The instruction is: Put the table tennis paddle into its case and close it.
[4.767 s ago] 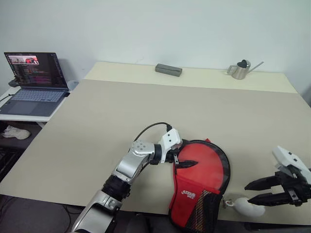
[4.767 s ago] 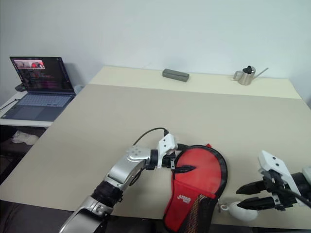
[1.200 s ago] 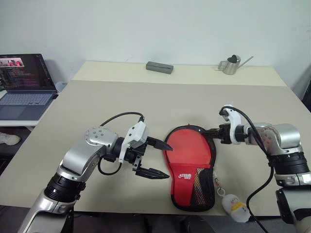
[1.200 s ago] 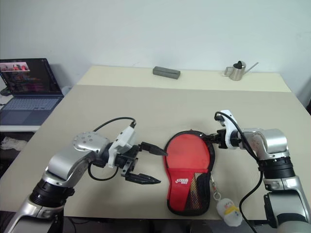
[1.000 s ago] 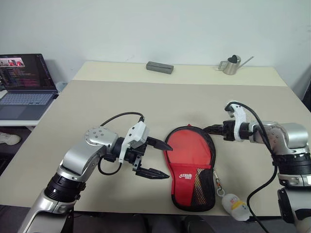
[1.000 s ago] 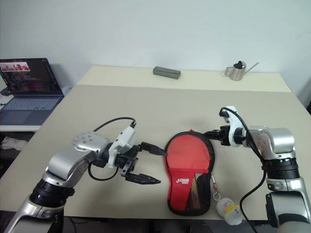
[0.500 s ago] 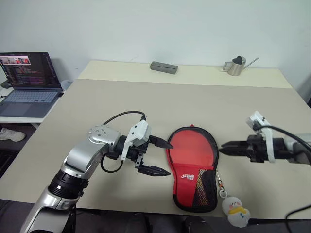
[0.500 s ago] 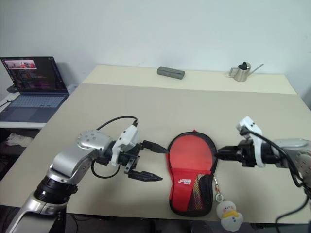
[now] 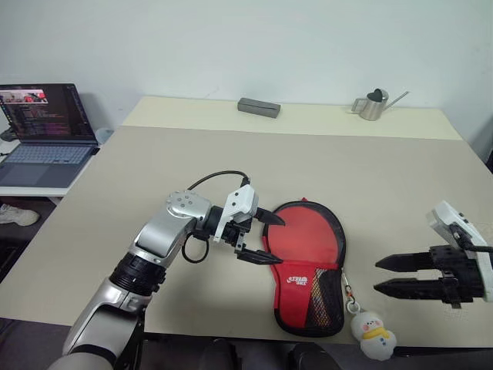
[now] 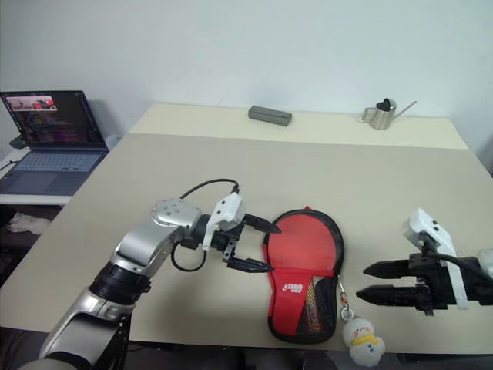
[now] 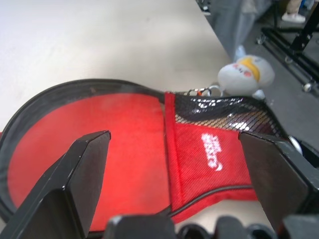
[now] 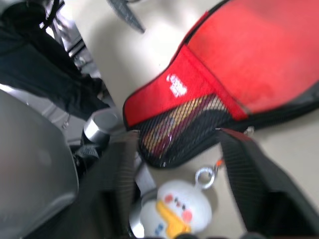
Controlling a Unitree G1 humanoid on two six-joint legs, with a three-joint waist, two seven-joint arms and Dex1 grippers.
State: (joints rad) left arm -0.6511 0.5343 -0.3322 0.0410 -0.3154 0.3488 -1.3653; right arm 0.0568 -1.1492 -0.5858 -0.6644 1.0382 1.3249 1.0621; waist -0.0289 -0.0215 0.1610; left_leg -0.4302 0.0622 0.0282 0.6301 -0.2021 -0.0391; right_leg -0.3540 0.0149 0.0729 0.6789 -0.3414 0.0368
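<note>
Bearing white logo: red case

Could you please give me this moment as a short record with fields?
case: red face up, lying flat near the table's front edge
plush charm: white, hanging off the case's handle end at the table edge
left gripper: open, fingers at the case's left rim
right gripper: open, empty, to the right of the case, apart from it
far edge: grey block, metal watering can
side desk: open laptop
</note>
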